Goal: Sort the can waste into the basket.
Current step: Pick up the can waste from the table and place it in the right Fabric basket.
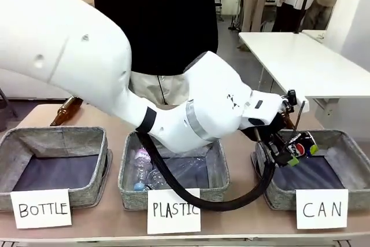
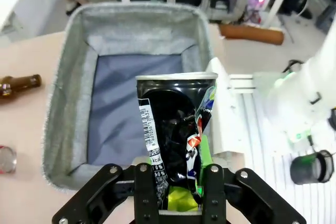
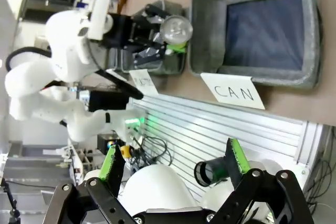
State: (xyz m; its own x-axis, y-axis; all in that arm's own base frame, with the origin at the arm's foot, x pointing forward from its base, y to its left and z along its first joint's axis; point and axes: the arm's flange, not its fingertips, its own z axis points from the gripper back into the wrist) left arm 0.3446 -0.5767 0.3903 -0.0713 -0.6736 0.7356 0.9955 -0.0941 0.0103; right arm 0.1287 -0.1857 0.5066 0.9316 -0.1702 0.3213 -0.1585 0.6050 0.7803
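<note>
My left arm reaches across the table and my left gripper (image 1: 292,152) is shut on a dark blue can (image 1: 302,144) with a silver end and a yellow-green patch. It holds the can just above the left part of the grey basket (image 1: 281,196) behind the "CAN" sign (image 1: 322,208). In the left wrist view the dented can (image 2: 176,129) stands between the fingers of the left gripper (image 2: 178,184), with the basket (image 2: 68,93) and its dark bottom below. A red can (image 2: 6,159) lies on the table beside the basket. My right gripper (image 3: 173,166) is open and empty, well back from the basket (image 3: 207,30).
The "PLASTIC" basket (image 1: 128,192) in the middle holds clear bottles, and the "BOTTLE" basket (image 1: 87,192) is at the left. Brown bottles lie on the table (image 1: 65,111) (image 2: 18,85) (image 2: 252,32). A person (image 1: 162,21) stands at the far side.
</note>
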